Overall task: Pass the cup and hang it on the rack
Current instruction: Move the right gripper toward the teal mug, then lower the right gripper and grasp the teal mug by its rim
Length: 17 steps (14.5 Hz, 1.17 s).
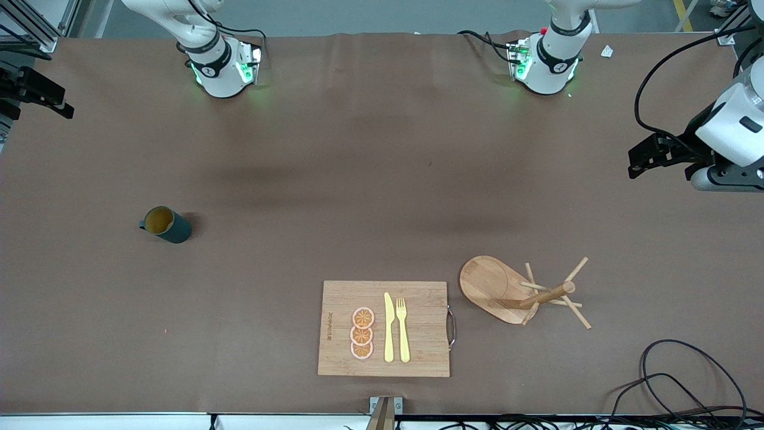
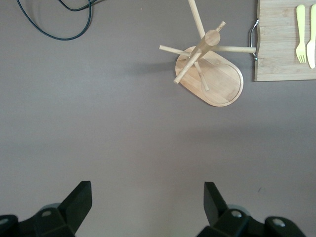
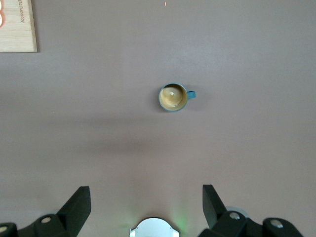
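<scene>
The dark teal cup (image 1: 166,224) with a mustard-yellow inside stands upright on the brown table toward the right arm's end, with nothing near it. It also shows in the right wrist view (image 3: 173,97), mouth up, with its small handle sticking out sideways. The wooden rack (image 1: 519,289) stands on its oval base toward the left arm's end, its pegs bare; it also shows in the left wrist view (image 2: 210,69). My left gripper (image 1: 634,164) (image 2: 148,190) is open, empty and high over the table's left-arm end. My right gripper (image 1: 65,103) (image 3: 146,193) is open, empty and high over the right-arm end.
A bamboo cutting board (image 1: 418,358) lies beside the rack, near the front camera, and bears orange slices (image 1: 362,333), a yellow knife (image 1: 388,328) and a fork (image 1: 403,328). Black cables (image 1: 686,382) lie at the corner near the camera at the left arm's end.
</scene>
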### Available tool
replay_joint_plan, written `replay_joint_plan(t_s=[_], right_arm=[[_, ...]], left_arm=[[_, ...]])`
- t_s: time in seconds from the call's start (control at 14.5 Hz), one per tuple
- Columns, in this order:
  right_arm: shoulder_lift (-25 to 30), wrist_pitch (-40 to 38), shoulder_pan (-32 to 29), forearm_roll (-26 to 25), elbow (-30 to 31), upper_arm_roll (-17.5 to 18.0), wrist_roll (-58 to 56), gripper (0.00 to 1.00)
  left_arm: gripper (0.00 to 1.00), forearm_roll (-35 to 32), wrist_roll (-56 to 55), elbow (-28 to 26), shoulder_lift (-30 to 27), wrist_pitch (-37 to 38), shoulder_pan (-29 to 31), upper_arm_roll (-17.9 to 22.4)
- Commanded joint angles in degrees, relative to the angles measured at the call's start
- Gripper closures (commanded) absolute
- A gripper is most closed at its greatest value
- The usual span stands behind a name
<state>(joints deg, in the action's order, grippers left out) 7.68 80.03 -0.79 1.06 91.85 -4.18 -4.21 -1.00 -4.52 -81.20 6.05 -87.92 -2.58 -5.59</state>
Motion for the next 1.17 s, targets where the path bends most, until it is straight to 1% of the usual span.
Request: replay_joint_plan(t_s=[0.0,0.14,0.28,0.34,0.41,0.55,0.69,0.9,1.1], right_arm=[[-2.23,1.44,-1.15,-0.36,-0.10,0.40,-0.62,0.00],[-5.38,3.20,-1.41,-0.71,-0.18,0.31,-0.62,0.00],[-10.21,4.69,-1.50,-0.80,-0.88,0.22,-0.79,0.00],[-11.88,5.74,-1.59,-0.54,-1.24,0.14,-0.97,0.00],[-12.34,7.15,-1.76,-0.45,-0.54,0.22,-1.49,0.00],[-12.95,12.23,-1.76,-0.36,2.61,0.14,-7.53,0.00],[-13.74,18.03,-3.07,-0.27,6.65,0.14,-16.66,0.00],[-15.85,26.99,-4.75,0.34,13.24,0.14,-29.23,0.00],[-16.65,36.66,-4.66,0.34,21.32,0.22,-37.06,0.00]], left_arm=[[0.00,-0.32,0.48,0.87,-0.07,1.00,0.21,0.05],[0.00,-0.50,0.39,0.87,-0.07,1.00,0.21,0.06],[0.00,-0.41,0.13,0.87,-0.08,1.00,0.12,0.06],[0.00,-0.32,0.04,0.87,-0.07,1.00,0.03,-0.12],[0.00,-0.32,0.13,0.78,-0.07,1.00,0.03,-0.12],[0.00,-0.32,0.39,0.78,-0.16,1.00,0.21,0.05],[0.00,-0.32,0.57,0.78,-0.08,1.00,0.29,0.06],[0.00,-0.32,0.31,0.78,-0.07,1.00,0.21,0.06],[0.00,-0.32,0.39,0.78,-0.16,1.00,0.21,0.06]])
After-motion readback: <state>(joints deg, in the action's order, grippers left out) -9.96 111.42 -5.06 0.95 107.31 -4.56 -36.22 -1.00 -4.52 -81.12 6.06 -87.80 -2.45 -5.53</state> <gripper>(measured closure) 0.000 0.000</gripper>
